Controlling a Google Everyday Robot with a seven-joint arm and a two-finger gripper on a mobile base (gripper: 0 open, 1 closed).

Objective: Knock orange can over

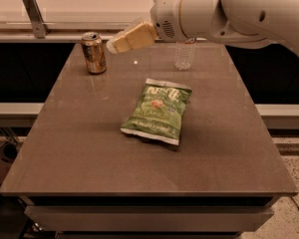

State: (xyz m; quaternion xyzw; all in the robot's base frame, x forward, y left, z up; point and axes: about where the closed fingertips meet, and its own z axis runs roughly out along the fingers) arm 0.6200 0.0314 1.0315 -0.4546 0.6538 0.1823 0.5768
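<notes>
Though the arm hides the water bottle's (pixel 184 56) top, the orange can (pixel 93 53) stands upright, the gripper (pixel 114 45) hovering just beside it; its grip I cannot tell.

warm yellowish light comes from above. the counter (pixel 79 4) behind the bench (pixel 65 133) is nearly washed out. the tool (pixel 115 45) hangs well lit over the far part of the bench, with a small glare spot on the top below it. the chip bag (pixel 157 111) throws a thin dark shadow at its near edge.
</notes>
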